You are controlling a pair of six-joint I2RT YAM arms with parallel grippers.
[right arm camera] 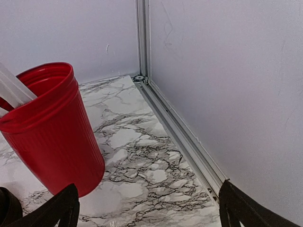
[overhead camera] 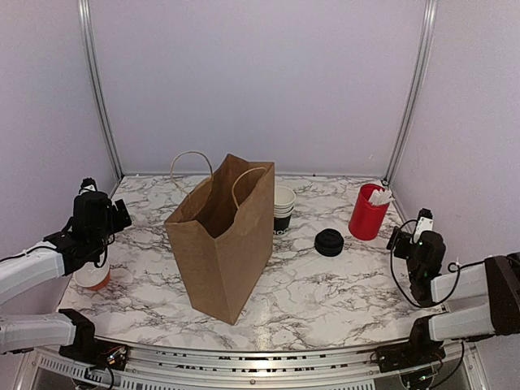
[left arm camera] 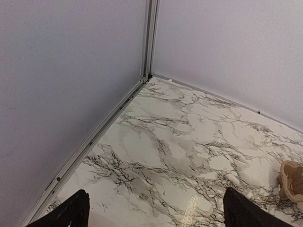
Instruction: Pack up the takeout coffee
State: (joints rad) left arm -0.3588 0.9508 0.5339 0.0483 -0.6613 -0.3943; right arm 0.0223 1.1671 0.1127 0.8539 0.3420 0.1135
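Hovering at the desk's (overhead camera: 325, 292) side edges, the left claw (left arm camera: 155, 210) and right claw (right arm camera: 147, 203) are both gaping, gripping nothing. Farther in, the paper bag (overhead camera: 221, 244) is standing upright. The black lid (overhead camera: 329, 242) is lying between it and the red cup (overhead camera: 367, 213), with stacked cups (overhead camera: 283, 207) sitting behind.

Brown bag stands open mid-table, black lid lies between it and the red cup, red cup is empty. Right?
No: the red cup isn't empty; white packets stick out of it, per the top external view. The brown bag does stand open, with the black lid between it and the cup.
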